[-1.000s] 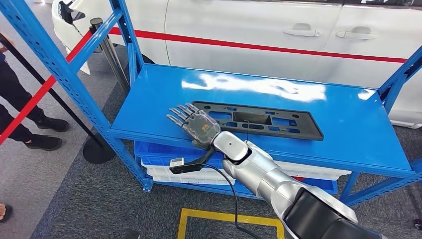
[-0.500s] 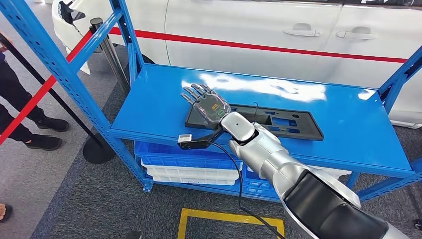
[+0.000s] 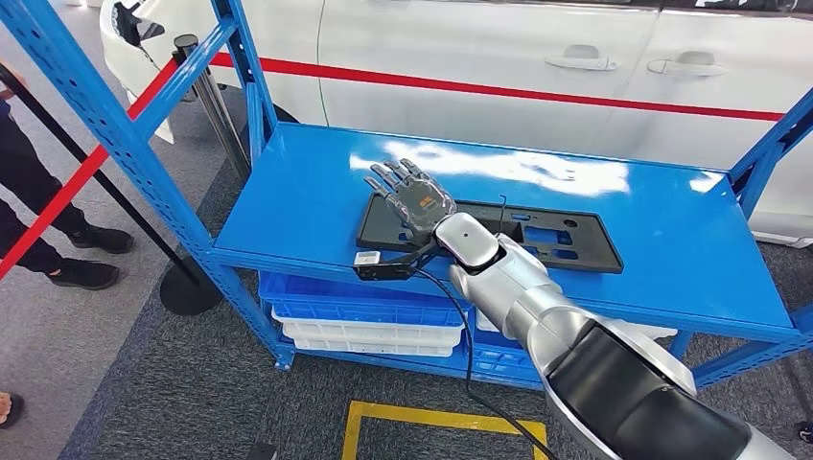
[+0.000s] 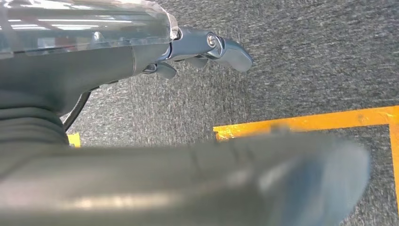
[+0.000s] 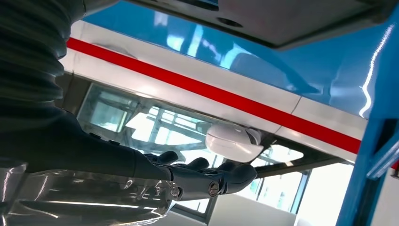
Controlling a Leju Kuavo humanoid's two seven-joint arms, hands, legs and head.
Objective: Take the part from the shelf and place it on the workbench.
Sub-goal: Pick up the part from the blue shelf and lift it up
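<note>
The part (image 3: 537, 235) is a long flat black plastic plate with cut-outs, lying on the blue shelf (image 3: 297, 192). My right hand (image 3: 414, 199) reaches in over the part's left end, palm down, fingers stretched out and apart, holding nothing. Whether it touches the part I cannot tell. In the right wrist view the same hand (image 5: 188, 181) has straight fingers, with the black part (image 5: 291, 19) close by. My left hand (image 4: 202, 47) hangs over grey carpet with its fingers loosely extended and nothing in it.
A white car (image 3: 479, 48) with a red belt in front of it stands right behind the shelf. Blue uprights (image 3: 115, 134) frame both ends. Blue and white bins (image 3: 364, 321) sit on the lower level. A person's legs (image 3: 29, 192) and a red belt barrier (image 3: 67, 192) are at left. Yellow floor tape (image 3: 441, 417).
My right hand has moved forward and to the right, from the shelf's front edge beside the part to over the part's left end. The part lies as before.
</note>
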